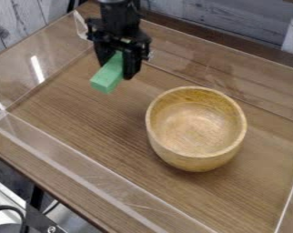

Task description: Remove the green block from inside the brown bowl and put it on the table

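I have the gripper (pixel 117 65) clamped on the green block (pixel 109 75), which hangs tilted between its fingers above bare table (pixel 76 118), with the brown bowl (pixel 197 127) empty, below and to the right (so removal looks done), leaving only the lowering and release.

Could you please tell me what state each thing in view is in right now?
Claw: shut on the green block, pointing down over the table.
Green block: held, lifted, tilted, out of the bowl.
Brown bowl: upright, empty.
Table: bare wood beneath the block.
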Robot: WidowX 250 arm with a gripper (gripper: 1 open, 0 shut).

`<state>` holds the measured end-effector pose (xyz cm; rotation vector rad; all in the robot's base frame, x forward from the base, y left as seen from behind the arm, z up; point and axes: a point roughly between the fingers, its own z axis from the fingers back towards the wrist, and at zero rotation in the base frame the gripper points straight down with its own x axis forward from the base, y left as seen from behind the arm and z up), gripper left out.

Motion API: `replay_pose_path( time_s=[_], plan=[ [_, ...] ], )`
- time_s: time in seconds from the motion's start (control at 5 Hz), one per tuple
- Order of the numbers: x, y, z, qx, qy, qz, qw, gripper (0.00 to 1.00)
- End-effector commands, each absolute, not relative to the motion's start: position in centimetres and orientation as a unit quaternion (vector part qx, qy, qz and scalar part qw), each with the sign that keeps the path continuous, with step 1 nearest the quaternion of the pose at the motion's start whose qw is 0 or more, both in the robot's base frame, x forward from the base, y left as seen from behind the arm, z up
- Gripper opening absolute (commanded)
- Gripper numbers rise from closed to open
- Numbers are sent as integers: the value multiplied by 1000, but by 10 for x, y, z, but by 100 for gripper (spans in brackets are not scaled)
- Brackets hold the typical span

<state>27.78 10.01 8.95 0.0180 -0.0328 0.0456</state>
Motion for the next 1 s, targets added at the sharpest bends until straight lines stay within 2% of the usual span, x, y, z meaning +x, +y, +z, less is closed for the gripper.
replay_pose_path(
  time_s=[0.0,0.4,0.8],
  plan=[
    [277,106,80,17,-19,17,1000,0],
    [271,97,56,13,-7,9,1000,0],
    [270,101,47,5,-1,15,1000,0]
  ],
)
